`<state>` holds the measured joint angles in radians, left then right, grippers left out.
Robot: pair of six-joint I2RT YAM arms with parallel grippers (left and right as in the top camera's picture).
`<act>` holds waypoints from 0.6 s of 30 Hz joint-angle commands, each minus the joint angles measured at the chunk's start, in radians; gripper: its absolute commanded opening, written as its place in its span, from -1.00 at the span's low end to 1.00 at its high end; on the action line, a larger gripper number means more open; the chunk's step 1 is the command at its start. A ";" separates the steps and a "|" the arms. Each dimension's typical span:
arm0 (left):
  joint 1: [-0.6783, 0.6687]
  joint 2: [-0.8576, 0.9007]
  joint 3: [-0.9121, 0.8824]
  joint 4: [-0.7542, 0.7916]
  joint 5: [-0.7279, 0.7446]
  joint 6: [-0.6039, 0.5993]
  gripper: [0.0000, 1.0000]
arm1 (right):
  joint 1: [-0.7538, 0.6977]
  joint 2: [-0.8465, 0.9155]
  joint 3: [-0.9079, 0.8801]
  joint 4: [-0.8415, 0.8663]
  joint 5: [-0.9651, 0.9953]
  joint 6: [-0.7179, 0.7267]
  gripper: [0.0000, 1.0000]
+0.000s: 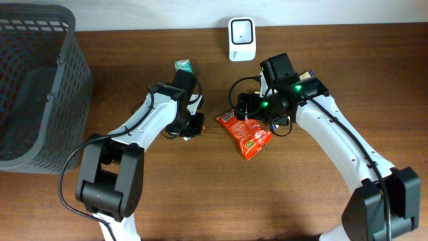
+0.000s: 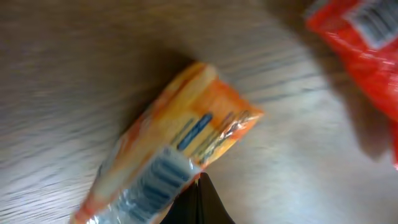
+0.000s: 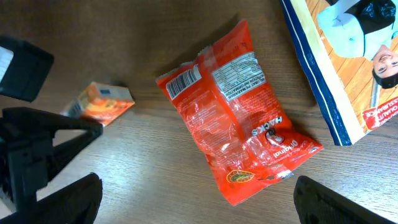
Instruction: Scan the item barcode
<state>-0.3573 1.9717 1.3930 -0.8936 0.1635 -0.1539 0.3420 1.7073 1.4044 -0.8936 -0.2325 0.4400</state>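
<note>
An orange packet (image 2: 180, 137) with a barcode at its near end is held off the wooden table by my left gripper. My left gripper (image 2: 200, 186) is shut, its tips pinching the packet's lower edge. In the right wrist view the same orange packet (image 3: 99, 102) is held in the left arm's fingers (image 3: 62, 124). A red snack packet (image 3: 239, 112) lies flat, barcode side up. My right gripper (image 3: 202, 202) hangs open above its far end. The white scanner (image 1: 241, 38) stands at the table's back edge.
A dark mesh basket (image 1: 33, 87) fills the left end of the table. A small teal packet (image 1: 182, 65) lies behind the left arm. A printed booklet (image 3: 348, 68) lies just right of the red packet (image 1: 247, 137).
</note>
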 commanded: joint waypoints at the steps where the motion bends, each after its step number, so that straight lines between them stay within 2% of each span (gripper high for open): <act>1: 0.015 0.003 0.042 -0.021 -0.163 -0.087 -1.00 | 0.005 0.002 0.008 0.000 0.008 -0.010 0.97; 9: 0.077 0.001 0.231 -0.132 -0.168 -0.115 -1.00 | 0.006 0.054 0.006 0.036 -0.013 -0.009 0.97; 12: 0.108 0.001 0.325 -0.204 -0.176 -0.115 -1.00 | 0.018 0.103 0.006 0.109 -0.110 0.000 0.97; 14: 0.130 0.001 0.352 -0.221 -0.191 -0.121 -1.00 | 0.029 0.126 0.006 0.158 -0.167 0.024 0.97; 18: 0.187 0.002 0.354 -0.232 -0.213 -0.149 -1.00 | 0.080 0.178 0.006 0.277 -0.179 0.167 0.97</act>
<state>-0.2237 1.9732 1.7332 -1.1099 -0.0113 -0.2687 0.3687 1.8427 1.4044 -0.6781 -0.3504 0.4835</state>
